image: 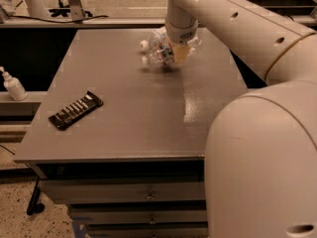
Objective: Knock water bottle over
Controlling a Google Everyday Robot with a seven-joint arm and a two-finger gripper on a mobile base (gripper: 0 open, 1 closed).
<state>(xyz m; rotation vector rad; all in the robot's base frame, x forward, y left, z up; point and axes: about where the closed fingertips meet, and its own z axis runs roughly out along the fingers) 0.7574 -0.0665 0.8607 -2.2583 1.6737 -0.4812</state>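
Toward the far edge of the desk (124, 128), a little right of its middle, the robot's gripper (175, 55) is hanging down at a slant from the pale arm (233, 21) and sitting in among two clear plastic bottles. Whether the gripper is open, closed or gripping anything cannot be told, as its tip is sitting low against the tangle of see-through plastic. The water bottle (159, 57), marked by a narrow reddish band showing just left of the gripper, is looking tipped toward its side, its capped end pointing at the desk's left edge. Whether it is lying flat on the top cannot be told. A second bottle (151, 41) is leaning just behind it, nearer the far edge, and is also pointing left. Two white caps are showing close together, one nearer the far edge than the other. More clear plastic is showing on the gripper's right side, and which bottle it belongs to is unclear. Near the left edge, well apart from the bottles and closer to the front-left corner, a dark flat packet (76, 110) with pale stripes is lying at an angle. Beyond the left edge, on a lower ledge, a white pump bottle (14, 86) is standing upright. Below the front edge, drawers (148, 196) are facing the camera, while the robot's bulky pale body (262, 167) is filling the view off the front-right corner.
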